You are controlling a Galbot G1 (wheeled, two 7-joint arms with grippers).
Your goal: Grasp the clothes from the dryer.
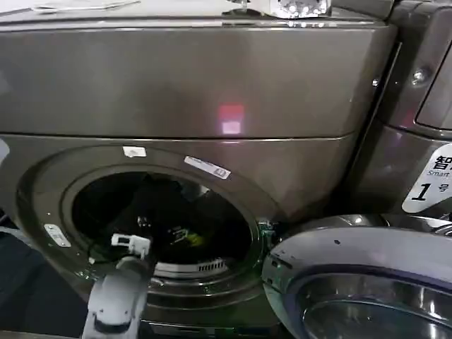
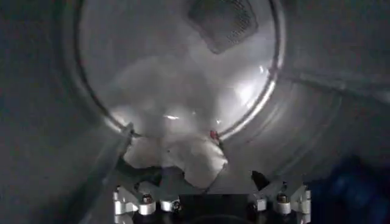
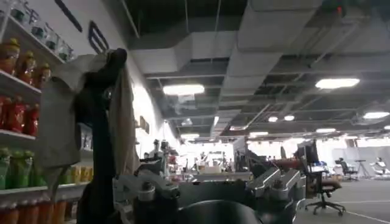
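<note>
left hand [image 1: 131,244] inside dryer [image 1: 212,92] porthole | spread above white-grey cloth [image 2: 183,159] | right hand [image 3: 100,122] open and empty

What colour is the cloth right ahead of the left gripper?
White-grey cloth; left wrist view shows it best.

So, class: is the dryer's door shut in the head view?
No. The dryer has its round porthole open, and the left gripper reaches into the dark drum, while the door is swung out to the side.

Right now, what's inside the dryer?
Inside the dryer the left tool reaches toward a white-grey cloth on the drum floor, plus a yellow-green piece. Anything under the cloth is hidden.
</note>
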